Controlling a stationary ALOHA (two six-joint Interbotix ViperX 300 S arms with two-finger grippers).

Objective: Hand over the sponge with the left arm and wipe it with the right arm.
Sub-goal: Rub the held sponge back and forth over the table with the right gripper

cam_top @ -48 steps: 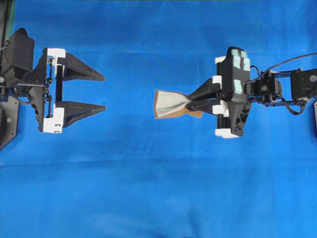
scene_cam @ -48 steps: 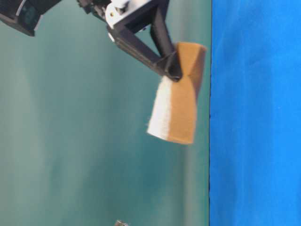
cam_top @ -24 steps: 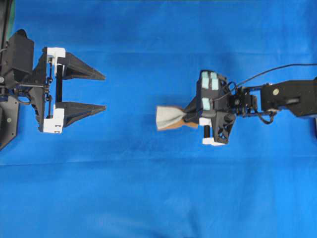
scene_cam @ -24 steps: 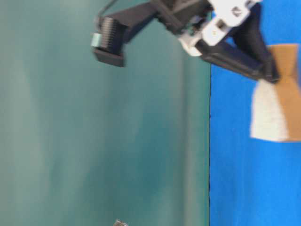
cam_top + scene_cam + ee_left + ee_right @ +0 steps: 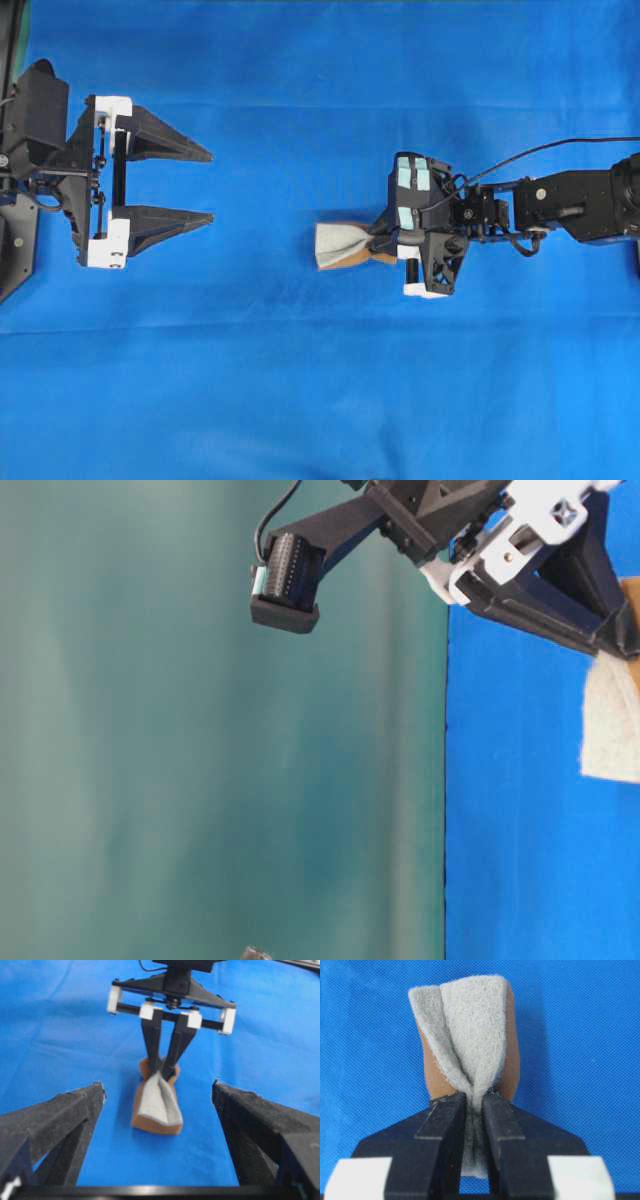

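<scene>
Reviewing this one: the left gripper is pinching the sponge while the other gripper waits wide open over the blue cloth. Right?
Not quite. The overhead view shows the right gripper pinching the sponge; the left gripper is the one waiting wide open over the blue cloth.

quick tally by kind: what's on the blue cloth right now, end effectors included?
Sponges: 1, the sponge, pinched in the right end effector
End effectors: 2, the right one and the left end effector, open and empty
Cloths: 1, the blue cloth
Total: 4
</scene>
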